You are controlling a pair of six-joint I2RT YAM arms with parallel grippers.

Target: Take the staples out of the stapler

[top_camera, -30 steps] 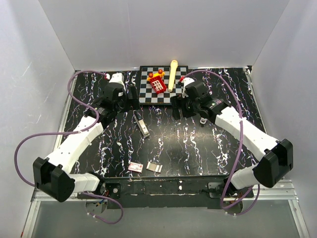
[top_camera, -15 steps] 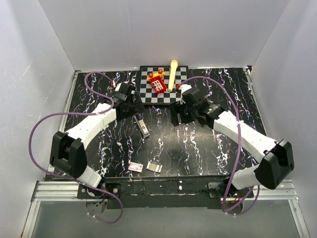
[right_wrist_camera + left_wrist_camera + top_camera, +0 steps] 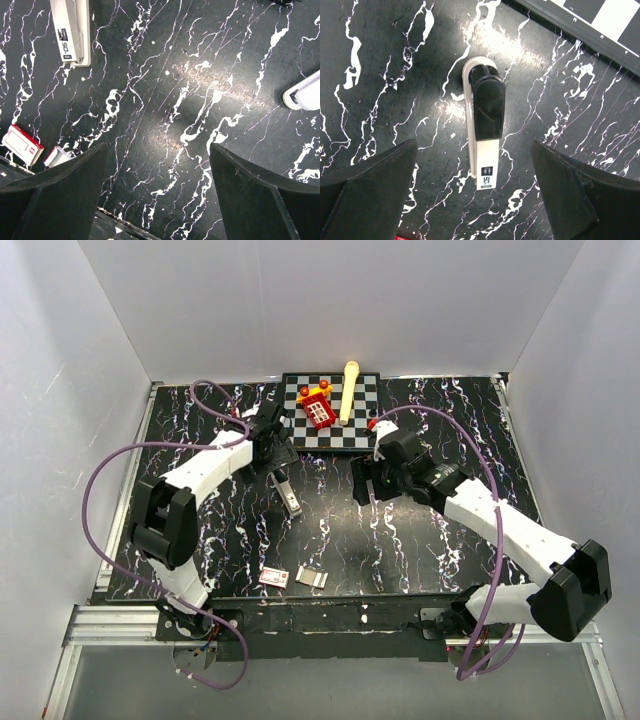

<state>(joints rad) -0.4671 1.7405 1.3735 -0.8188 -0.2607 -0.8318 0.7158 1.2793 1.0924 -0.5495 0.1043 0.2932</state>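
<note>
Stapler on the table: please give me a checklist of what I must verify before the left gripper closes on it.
1. Left gripper open: ok.
2. Stapler centred under it in the left wrist view: ok.
3. Stapler lying on the table, nothing touching it: ok.
4. Right gripper open and off to the side of the stapler: ok.
5. Staples inside the stapler: cannot tell.

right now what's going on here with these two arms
Two robot arms are working over a black marbled table. The left claw hangs open directly above the stapler, which lies flat on the table, untouched. The right claw is open too, over bare table to the stapler's right, holding nothing. A small red-and-white box sits near the front edge. The unloading does not look begun yet.
</note>
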